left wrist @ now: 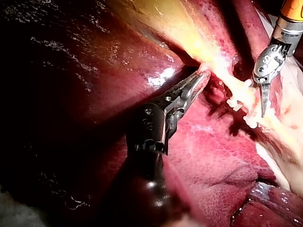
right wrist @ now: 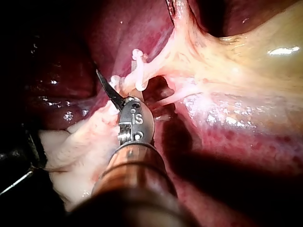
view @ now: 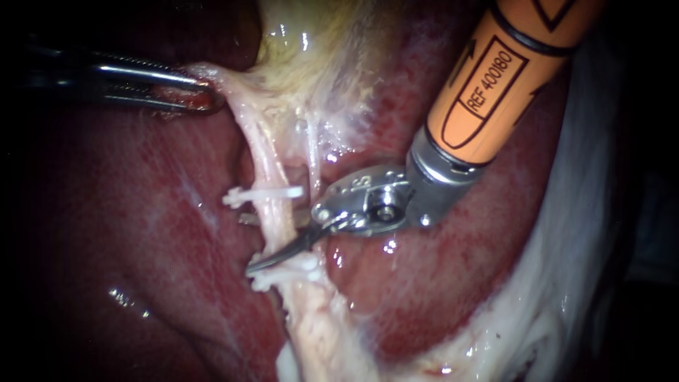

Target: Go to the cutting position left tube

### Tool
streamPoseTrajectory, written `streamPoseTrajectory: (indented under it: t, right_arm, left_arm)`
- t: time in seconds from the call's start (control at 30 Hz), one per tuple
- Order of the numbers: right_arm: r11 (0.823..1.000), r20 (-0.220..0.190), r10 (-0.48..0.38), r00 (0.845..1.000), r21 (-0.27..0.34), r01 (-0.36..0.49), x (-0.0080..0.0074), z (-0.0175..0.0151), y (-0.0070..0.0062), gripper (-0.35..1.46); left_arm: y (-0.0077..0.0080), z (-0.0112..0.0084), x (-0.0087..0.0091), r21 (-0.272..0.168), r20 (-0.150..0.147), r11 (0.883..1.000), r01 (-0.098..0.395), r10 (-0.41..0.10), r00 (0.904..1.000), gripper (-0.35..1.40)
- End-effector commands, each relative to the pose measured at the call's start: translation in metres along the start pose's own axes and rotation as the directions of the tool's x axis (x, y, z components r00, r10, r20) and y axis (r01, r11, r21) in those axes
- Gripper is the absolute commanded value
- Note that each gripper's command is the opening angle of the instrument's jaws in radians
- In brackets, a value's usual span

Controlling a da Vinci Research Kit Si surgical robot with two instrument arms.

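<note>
Our right instrument (view: 247, 244) holds its blades wide apart astride the left tube (view: 274, 216), just nine o'clock of centre, between two clips (view: 263, 192); our left instrument (view: 205, 95), at ten o'clock, grips pale tissue (view: 230, 88).

liver (view: 127, 233) mottled dark red; gallbladder (view: 318, 56) pale yellow; left tube (view: 276, 212) pink-white; clips (view: 272, 192) white; sleeve (view: 495, 78) orange, black outlines.
</note>
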Motion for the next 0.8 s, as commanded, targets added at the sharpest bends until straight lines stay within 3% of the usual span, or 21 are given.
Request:
streamPoseTrajectory:
  t: [0.03, 0.3, 0.8]
  right_arm:
    - [1.0, -0.004, -0.002, 1.0, 0.001, 0.002, 0.0003, 0.0001, -0.0002, 1.25]
    - [1.0, -0.022, 0.01, 1.0, 0.023, -0.009, 0.0014, 0.0011, -0.0007, 1.25]
    - [1.0, -0.026, 0.014, 1.0, 0.028, -0.014, 0.0015, 0.0012, -0.0006, 1.23]
  left_arm:
    - [0.0, 0.0, 0.0, 0.0, 0.0, 1.0, 0.0, 0.0, 1.0, -0.35]
    - [0.0, 0.0, -0.0001, 0.0, 0.0, 1.0, -0.001, 0.001, 1.0, -0.35]
    - [-0.0001, 0.0001, -0.0002, 0.001, 0.0, 1.0, -0.001, 0.001, 1.0, -0.35]
